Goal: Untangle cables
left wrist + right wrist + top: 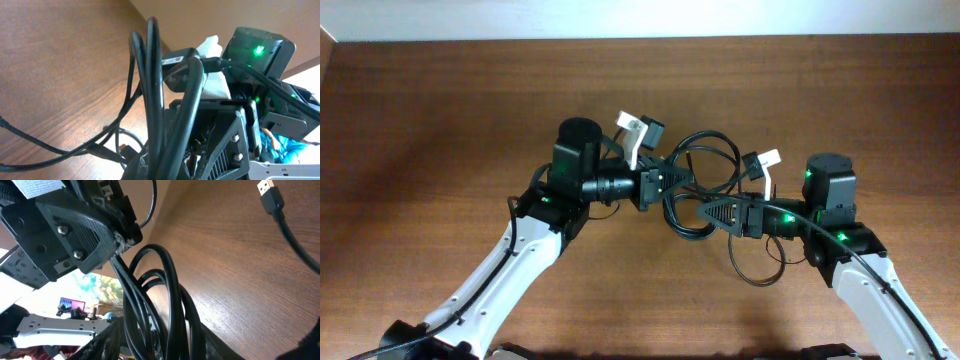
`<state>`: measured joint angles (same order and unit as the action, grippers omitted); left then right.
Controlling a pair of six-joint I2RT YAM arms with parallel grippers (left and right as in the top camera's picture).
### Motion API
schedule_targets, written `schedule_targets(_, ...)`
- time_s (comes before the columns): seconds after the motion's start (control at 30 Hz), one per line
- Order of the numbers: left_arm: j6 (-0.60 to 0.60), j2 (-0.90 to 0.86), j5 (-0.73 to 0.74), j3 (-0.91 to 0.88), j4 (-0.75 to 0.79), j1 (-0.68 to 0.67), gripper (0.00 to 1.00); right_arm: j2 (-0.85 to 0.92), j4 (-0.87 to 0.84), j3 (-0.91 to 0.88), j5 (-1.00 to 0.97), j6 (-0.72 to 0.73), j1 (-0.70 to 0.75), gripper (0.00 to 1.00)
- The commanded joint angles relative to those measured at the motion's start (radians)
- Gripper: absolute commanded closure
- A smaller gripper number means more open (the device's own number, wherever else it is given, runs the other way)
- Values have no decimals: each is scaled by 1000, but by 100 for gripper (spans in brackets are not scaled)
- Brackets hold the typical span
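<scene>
The left tool [672, 180] is clenched and the right tool [706, 213] is closing on the tangled black cables [718, 152], whose loops bunch between the two near the middle of the counter [440, 120], with one slack loop trailing on the wood just beside the right tool.

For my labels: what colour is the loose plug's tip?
The plug tip is silver metal; the right wrist view shows it best.

Looped cables [152, 90] crowd both wrist views, blurred at close range and masking the fingertips of the right gripper [705, 212]; a plug-tipped cord [289, 227] runs off the right wrist view's edge.
</scene>
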<state>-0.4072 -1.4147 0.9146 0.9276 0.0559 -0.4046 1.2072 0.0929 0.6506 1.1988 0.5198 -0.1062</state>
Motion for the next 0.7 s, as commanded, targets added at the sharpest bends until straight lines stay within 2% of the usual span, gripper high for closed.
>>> schedule_targets(0.0, 8, 2, -7, 14, 55, -1, 100, 4, -3, 13, 21, -14, 1, 59)
schedule_targets(0.13, 8, 2, -11, 14, 99, -1, 100, 4, -3, 13, 21, -14, 1, 71)
schedule_targets(0.2, 8, 2, -22, 14, 100, -1, 100, 4, -3, 13, 21, -14, 1, 81)
schedule_targets(0.37, 9, 2, -22, 14, 100, -1, 100, 4, -3, 13, 21, -14, 1, 95)
schedule_targets(0.5, 8, 2, -22, 14, 100, 0, 100, 4, -4, 13, 20, -18, 1, 96)
schedule_targets(0.53, 8, 2, -21, 14, 100, 0, 89, 4, -3, 13, 20, -18, 1, 96)
schedule_targets(0.57, 8, 2, -21, 14, 95, 0, 71, 4, -3, 13, 19, -42, 1, 96)
schedule_targets(0.6, 9, 2, -21, 14, 86, 0, 65, 4, -3, 13, 19, -66, 1, 96)
schedule_targets(0.63, 9, 2, -21, 14, 77, 0, 38, 4, -2, 13, 8, -71, 1, 96)
schedule_targets(0.67, 9, 2, -21, 14, 69, 0, 24, 5, 5, 13, -10, -70, 1, 96)
